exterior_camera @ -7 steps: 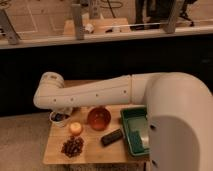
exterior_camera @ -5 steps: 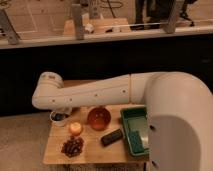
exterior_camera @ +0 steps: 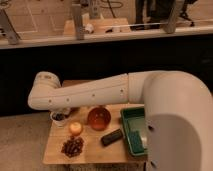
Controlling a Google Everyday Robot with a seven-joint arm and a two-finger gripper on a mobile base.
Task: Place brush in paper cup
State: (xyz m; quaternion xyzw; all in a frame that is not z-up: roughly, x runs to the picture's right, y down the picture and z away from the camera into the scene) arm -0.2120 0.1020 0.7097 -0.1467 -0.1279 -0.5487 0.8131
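Note:
A small white paper cup [exterior_camera: 60,118] with something dark inside stands at the left rear of the wooden table [exterior_camera: 95,156], just under my arm's elbow [exterior_camera: 44,91]. A black oblong object, probably the brush [exterior_camera: 112,137], lies flat near the table's middle front, beside the green tray. My white arm [exterior_camera: 100,92] stretches from the right across the table's back. My gripper is not in view; it is hidden behind or beyond the arm.
A red-brown bowl [exterior_camera: 99,118] stands mid-table. An orange round object [exterior_camera: 75,128] and a dark clump of small pieces [exterior_camera: 73,147] lie front left. A green tray [exterior_camera: 134,132] holding a sponge sits on the right. A dark counter wall rises behind.

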